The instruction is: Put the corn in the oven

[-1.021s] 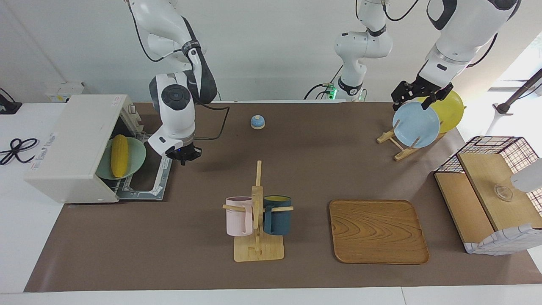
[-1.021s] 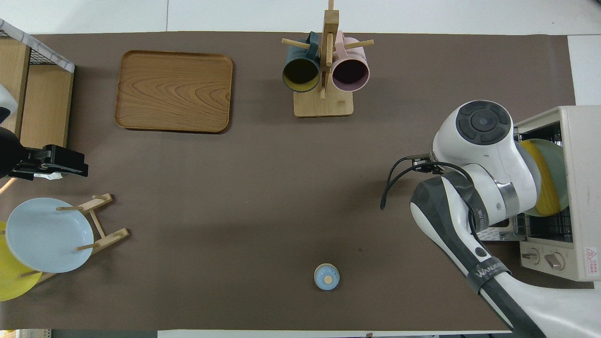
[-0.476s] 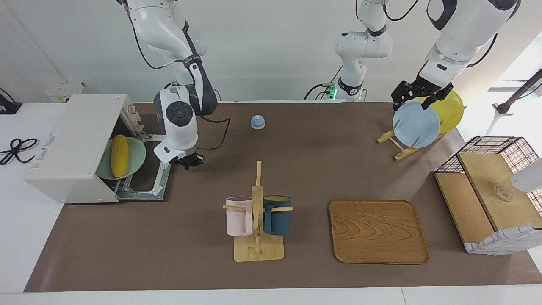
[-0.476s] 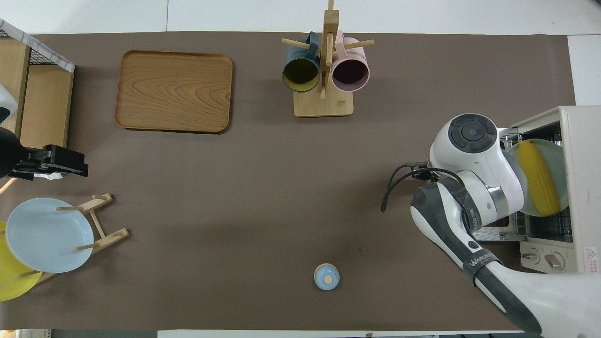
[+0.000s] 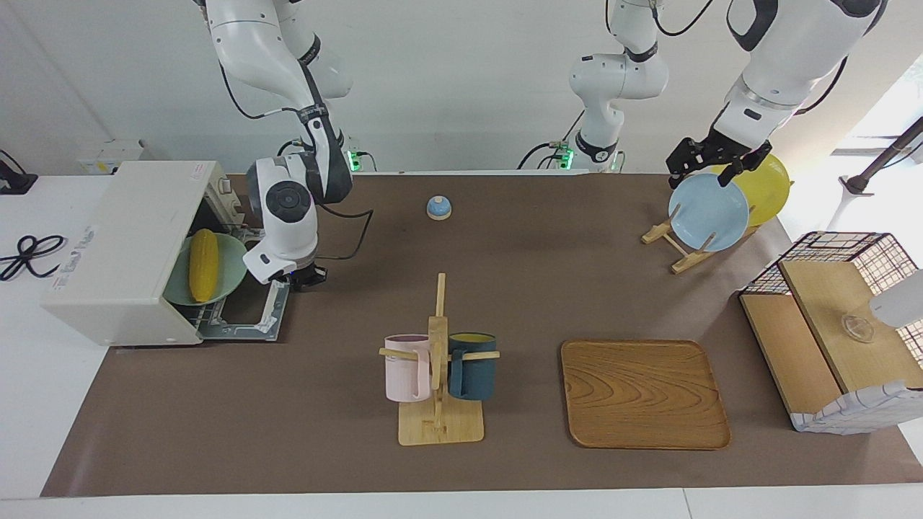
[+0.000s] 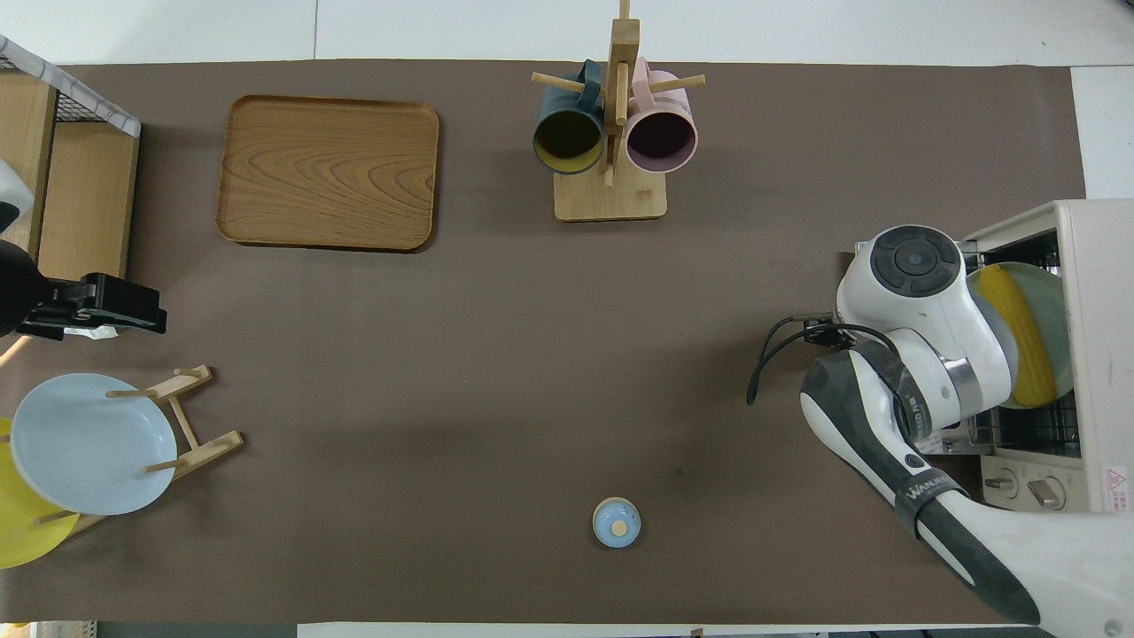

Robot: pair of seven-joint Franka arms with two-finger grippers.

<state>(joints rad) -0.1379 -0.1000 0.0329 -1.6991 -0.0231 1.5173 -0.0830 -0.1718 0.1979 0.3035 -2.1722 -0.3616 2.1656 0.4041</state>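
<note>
The oven (image 5: pixel 119 252) stands at my right arm's end of the desk (image 5: pixel 461 461), door lowered, with the corn (image 5: pixel 202 265) lying on a pale green plate (image 5: pixel 232 264) on its rack, partly masked from above by my right wrist. My right fingers (image 5: pixel 304 277), pressed together and empty, hang by the lowered door's edge; whether they touch it cannot be made out. My left fingers (image 5: pixel 710 167), spread apart, hover high over the desk beside the blue plate (image 5: pixel 708 213) in its rack, which half hides a yellow plate (image 5: pixel 766 184).
</note>
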